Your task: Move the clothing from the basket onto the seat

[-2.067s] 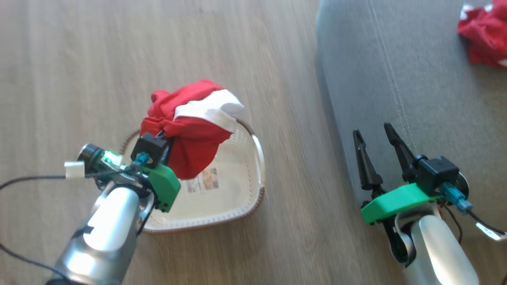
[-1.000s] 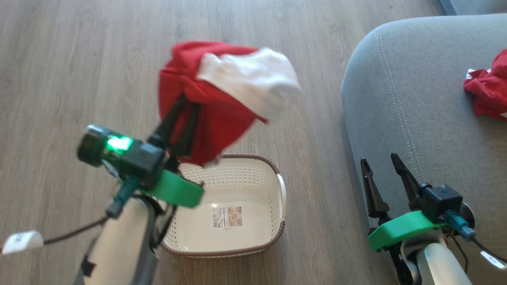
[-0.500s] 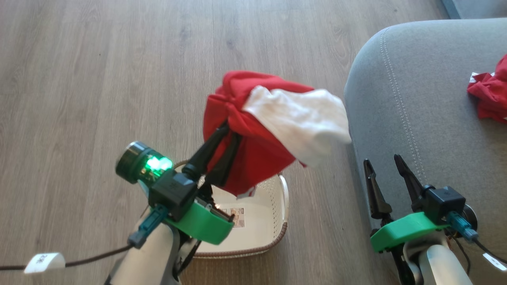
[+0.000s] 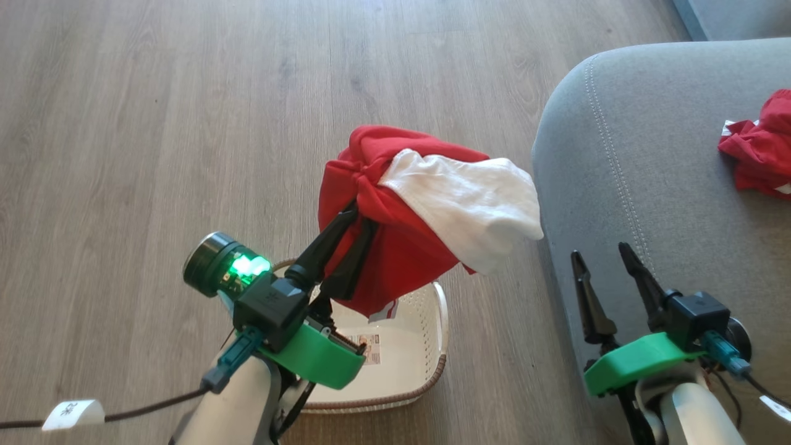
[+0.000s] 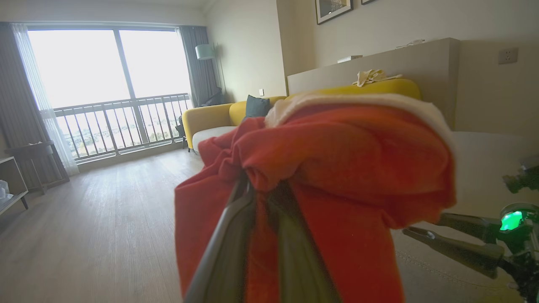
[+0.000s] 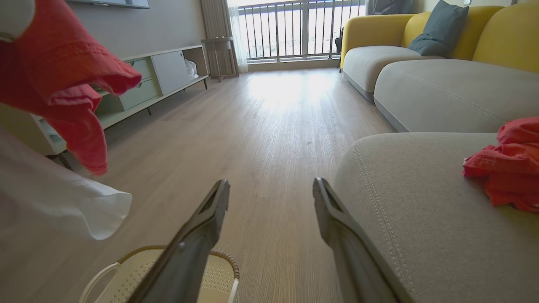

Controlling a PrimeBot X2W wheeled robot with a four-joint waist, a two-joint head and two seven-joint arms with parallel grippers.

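Clothing is hanging near the seat (image 4: 649, 185). The held garment (image 4: 401, 253) is hanging still after swinging rightward, away from the open floor (image 4: 154, 123). In the head view its white panel is now overlapping the cushion's rounded left edge.

The left pincer (image 4: 363, 219) is clamping a bunched red fold, fingers nearly together, and holding it high above the basket (image 4: 442, 309). The basket's bottom is showing little besides its label sticker (image 4: 371, 347), so this is probably the last piece leaving. The other garment (image 4: 757, 148) is already lying on the seat, far right.

The right pincer (image 4: 599, 250) is hanging empty, fingers wide apart, at the seat's near left edge. Bare grey cushion is lying open between the stitched seam (image 4: 609, 142) and the lying garment, giving a roomy drop zone. The trailing hem is likely going to need lift over the cushion's edge, and the right pincer is standing close to that path.
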